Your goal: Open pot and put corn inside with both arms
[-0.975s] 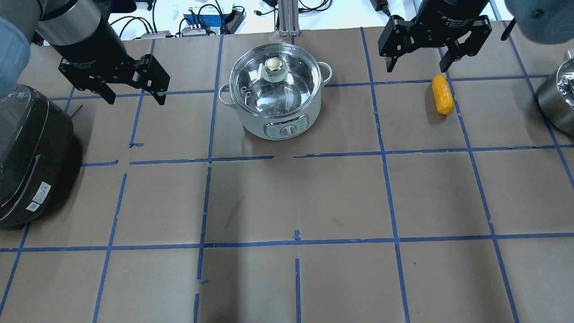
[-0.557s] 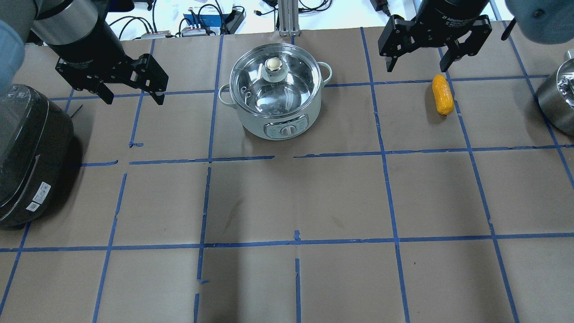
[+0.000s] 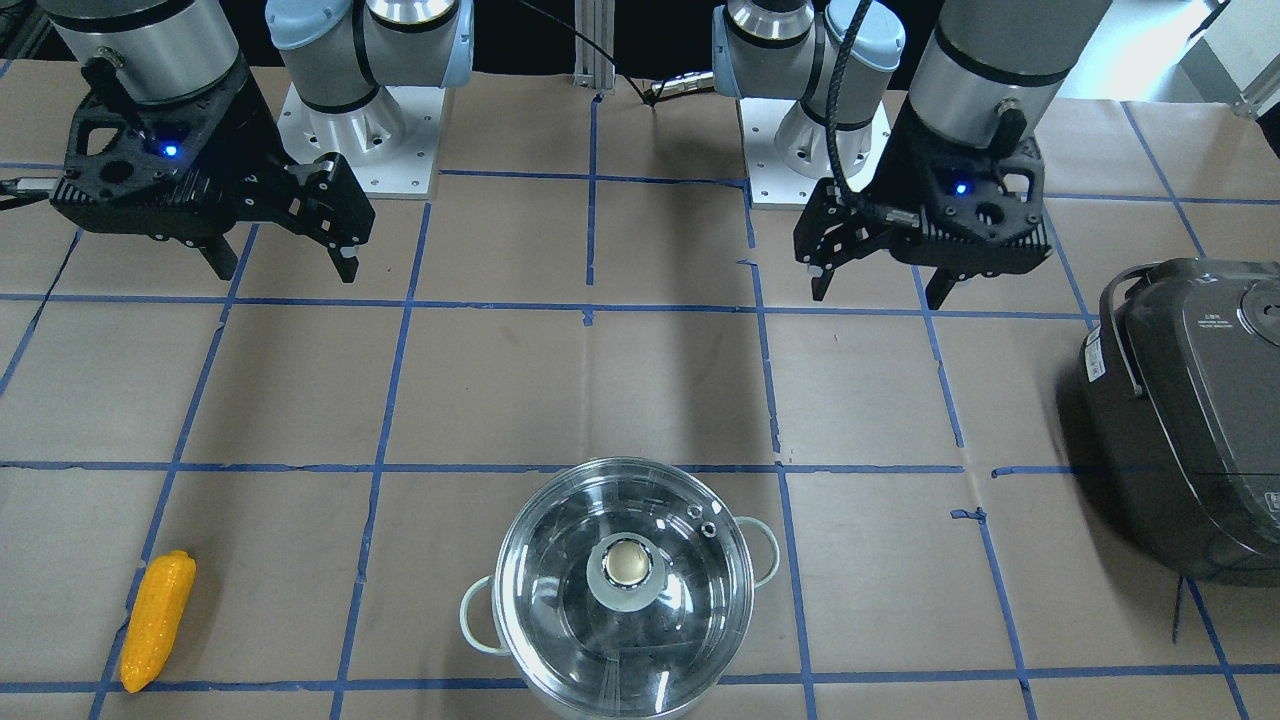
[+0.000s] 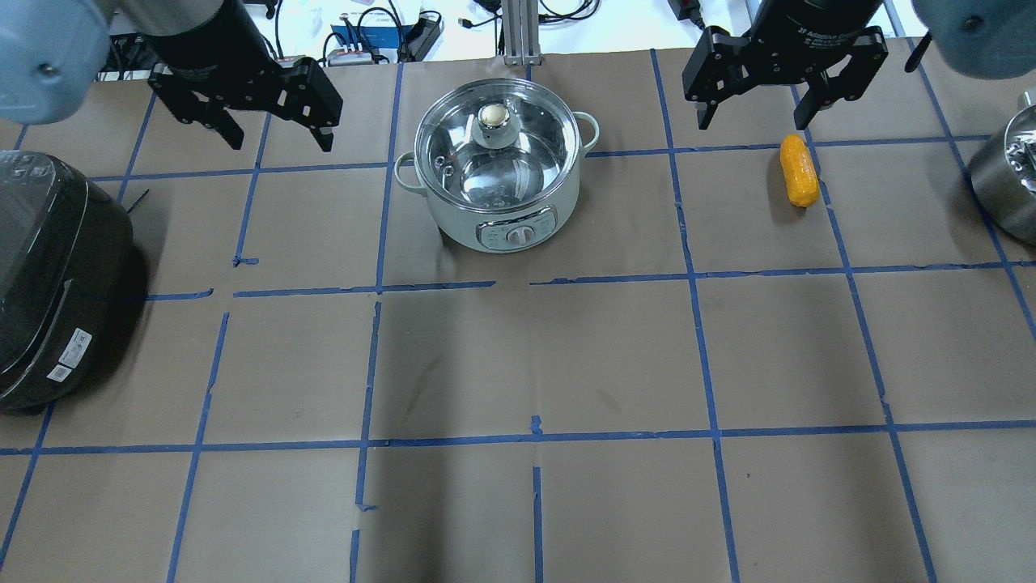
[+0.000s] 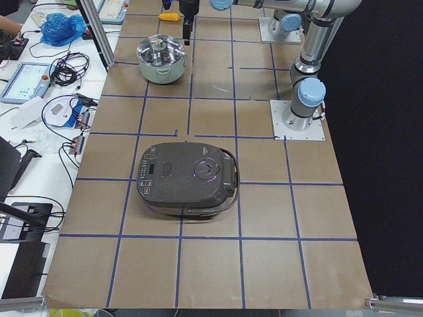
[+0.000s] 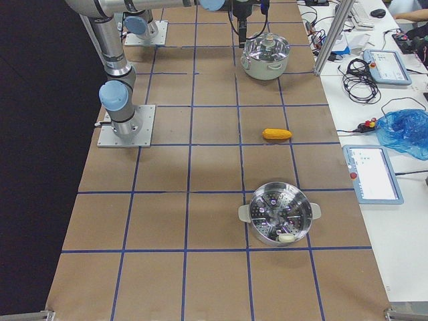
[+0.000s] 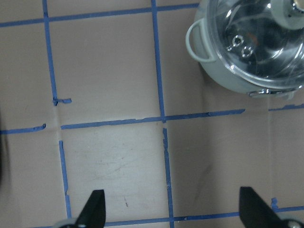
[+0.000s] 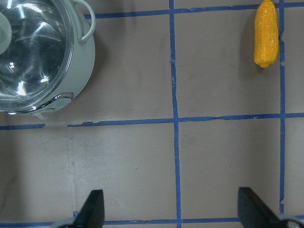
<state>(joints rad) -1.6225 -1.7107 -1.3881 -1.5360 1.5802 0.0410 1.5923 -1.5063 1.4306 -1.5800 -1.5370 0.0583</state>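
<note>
The pot (image 4: 500, 174) stands on the taped brown surface (image 4: 566, 364) at its far side from the robot, with its glass lid (image 4: 453, 121) seated flat on the rim and the round knob (image 4: 491, 117) at the lid's centre. A pale loop handle sticks out on each side, and a control dial (image 4: 518, 236) shows on the wall facing the robot. The corn (image 4: 798, 171) lies flat on the surface on the robot's right of the pot, well apart from it and just beside a blue tape line (image 4: 834, 227). The left hand (image 4: 280, 139) hangs above the surface on the robot's left of the pot, released, its fingers spread wide and holding nothing. The right hand (image 4: 753, 121) hangs above the surface on the robot's side of the corn, likewise released and holding nothing, well clear of the cob. A dark rice cooker (image 4: 57, 275) sits at the left end of the surface, and a steel steamer pot (image 6: 279, 212) sits at the right end beyond the corn.
</note>
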